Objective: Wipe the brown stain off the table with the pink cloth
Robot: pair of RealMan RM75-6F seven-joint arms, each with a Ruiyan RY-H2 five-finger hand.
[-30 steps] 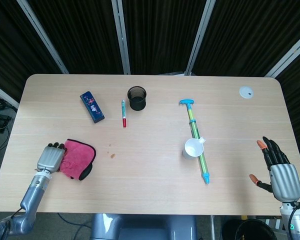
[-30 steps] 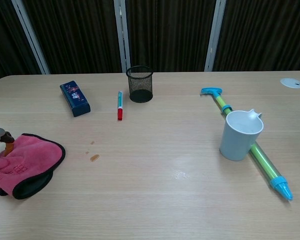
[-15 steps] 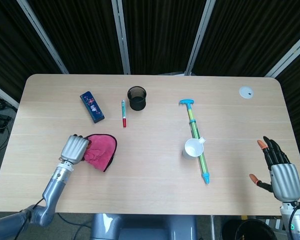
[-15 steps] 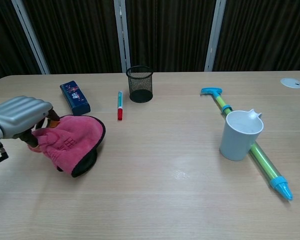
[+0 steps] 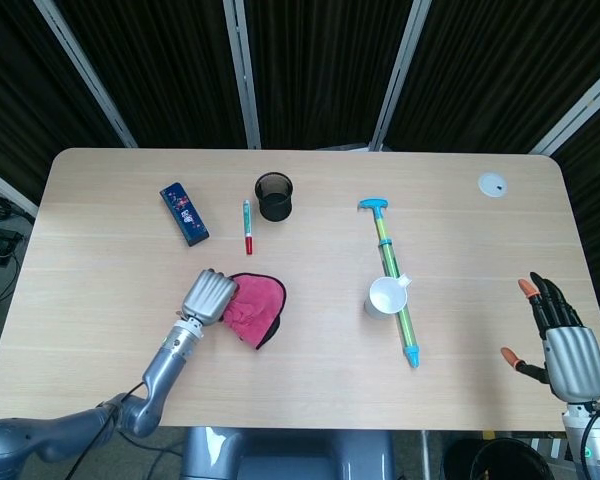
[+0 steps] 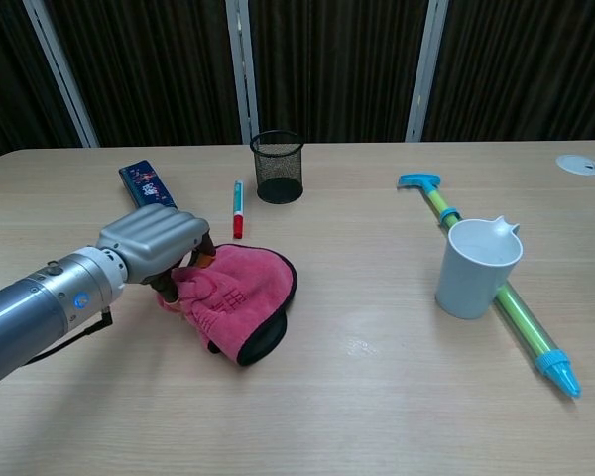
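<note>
Item: pink cloth, mid-wipe, carried rightward to lower centre-left of frame.
Left hand [image 5: 207, 297] grips crumpled pink terry cloth [image 5: 254, 309], dragged across pale wooden worktop [image 5: 310, 370] over the brown stain's former spot; stain now hidden, likely wiped. Right hand [image 5: 563, 345] spread, idle, lower right.
</note>
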